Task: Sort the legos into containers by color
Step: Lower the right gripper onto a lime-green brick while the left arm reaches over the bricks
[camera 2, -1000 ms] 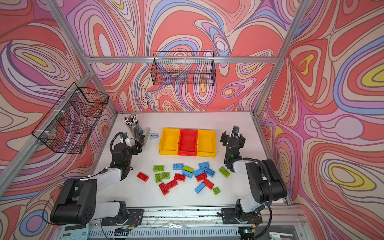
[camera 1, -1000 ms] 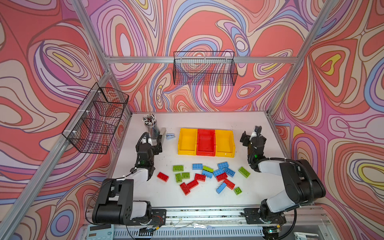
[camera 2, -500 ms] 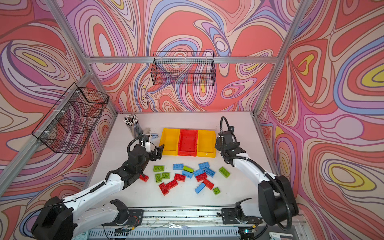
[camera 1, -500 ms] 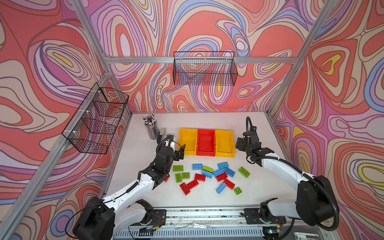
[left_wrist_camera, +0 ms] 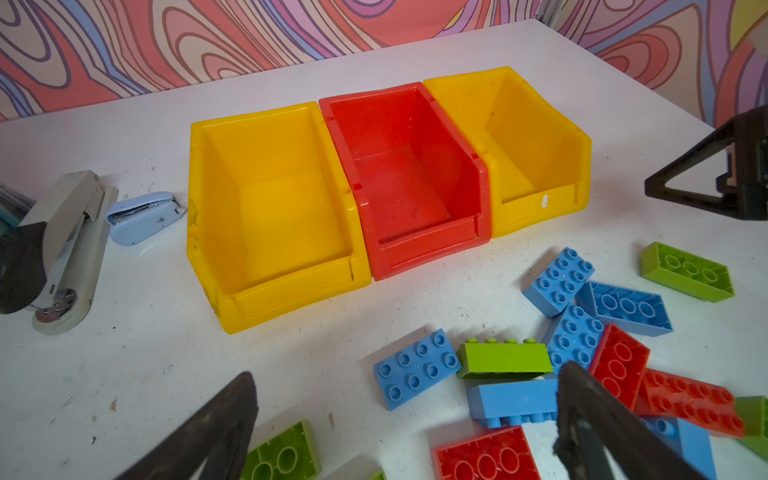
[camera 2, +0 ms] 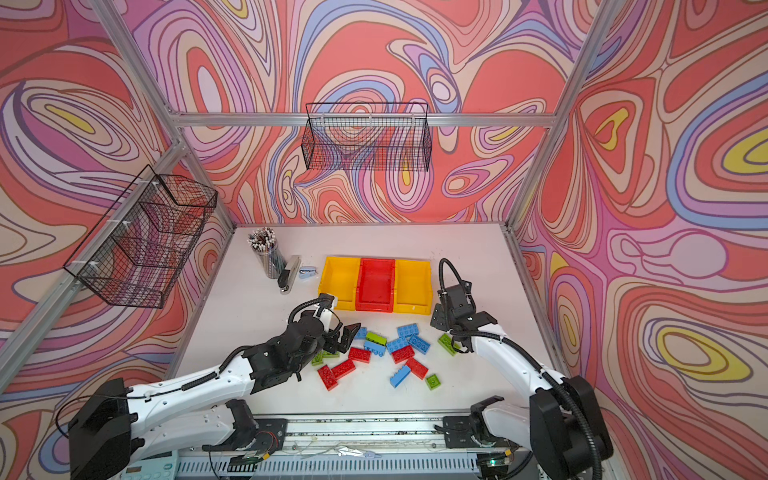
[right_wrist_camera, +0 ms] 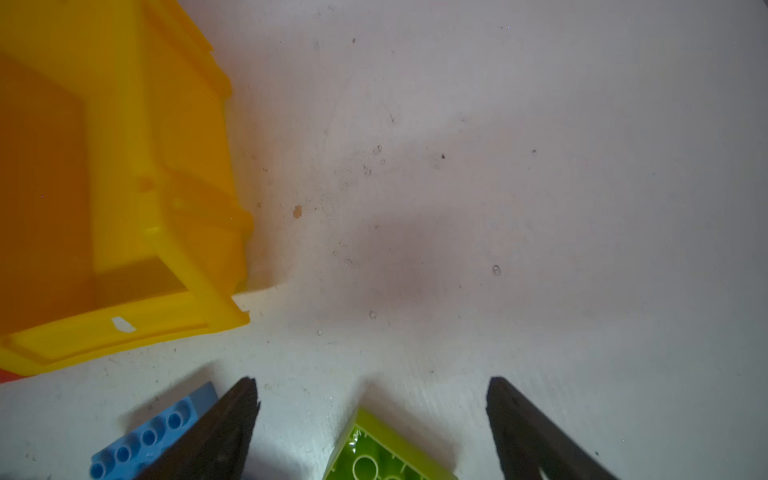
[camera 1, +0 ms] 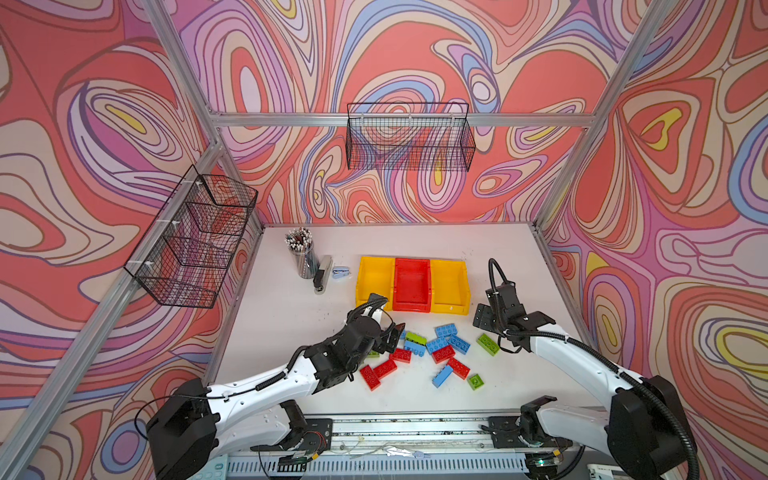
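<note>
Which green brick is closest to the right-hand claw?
The lime green brick alone at the pile's right edge, hollow side up, under the open right gripper; the other greens lie farther left.

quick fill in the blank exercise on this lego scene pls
The middle bin is ____.
The legos all lie on the ____, none in a bin.
The brick between the right gripper's open jaws is ____.
The left gripper is ____, holding nothing.
Missing: red, table, green, open

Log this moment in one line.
bins empty | legos on table | left tool open, over legos | right tool open, over green lego
</note>
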Robot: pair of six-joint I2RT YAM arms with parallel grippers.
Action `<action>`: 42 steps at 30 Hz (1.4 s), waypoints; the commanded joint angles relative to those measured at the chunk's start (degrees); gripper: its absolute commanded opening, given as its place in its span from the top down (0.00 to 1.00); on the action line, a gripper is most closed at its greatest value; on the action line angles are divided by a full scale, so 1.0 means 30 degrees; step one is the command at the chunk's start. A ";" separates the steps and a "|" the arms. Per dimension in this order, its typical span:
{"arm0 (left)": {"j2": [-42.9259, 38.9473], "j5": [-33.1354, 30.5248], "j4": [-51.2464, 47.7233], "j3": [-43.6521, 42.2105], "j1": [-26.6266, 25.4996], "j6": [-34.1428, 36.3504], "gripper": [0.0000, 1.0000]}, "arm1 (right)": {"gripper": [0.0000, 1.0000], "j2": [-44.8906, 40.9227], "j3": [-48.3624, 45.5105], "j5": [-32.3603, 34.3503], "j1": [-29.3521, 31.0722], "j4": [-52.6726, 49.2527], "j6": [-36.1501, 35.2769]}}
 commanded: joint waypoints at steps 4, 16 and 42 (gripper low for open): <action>-0.0273 0.0573 -0.0548 0.0222 -0.0113 -0.0774 0.00 | 0.10 -0.0087 -0.0624 -0.0602 0.0297 -0.1323 0.1762; -0.0764 0.1191 -0.0643 -0.0161 -0.0127 -0.0542 0.00 | 0.13 -0.0462 -0.1598 -0.1732 0.0790 -0.1943 0.2726; -0.1603 0.1506 -0.1821 -0.0406 -0.0127 -0.0513 0.00 | 0.35 0.1539 -0.0962 -0.1878 0.2354 -0.2118 0.2245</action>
